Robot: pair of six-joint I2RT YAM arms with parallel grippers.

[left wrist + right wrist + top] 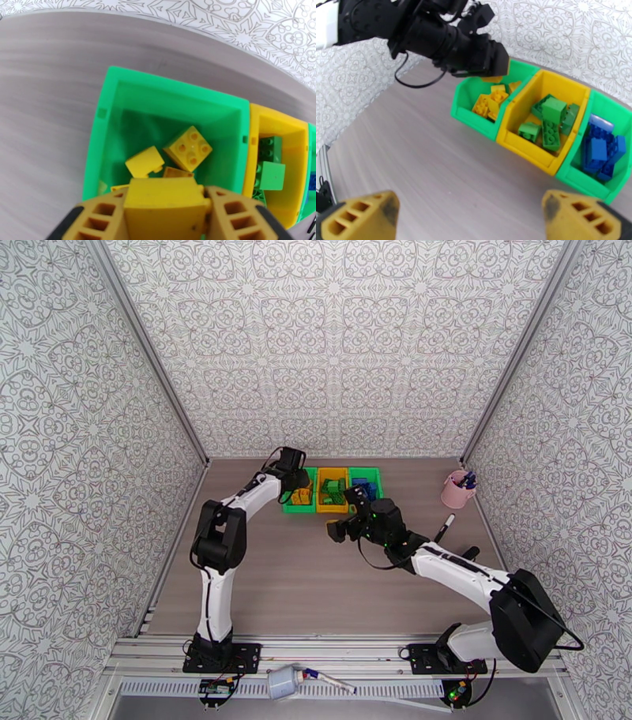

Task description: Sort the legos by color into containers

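Far across the table (316, 587) I hold a yellow brick (160, 195) pinched in my left gripper (165, 215), right above the left bin (118, 79) of yellows (189, 148), while my right gripper (470, 215) hangs spread wide, nearer me.

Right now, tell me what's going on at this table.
The left end effector grips a yellow studded plastic brick over the left green plastic bin, where other yellow bricks lie. Green bricks sit in the yellow middle bin, blue bricks in the right green bin. The right end effector hangs open over bare table.
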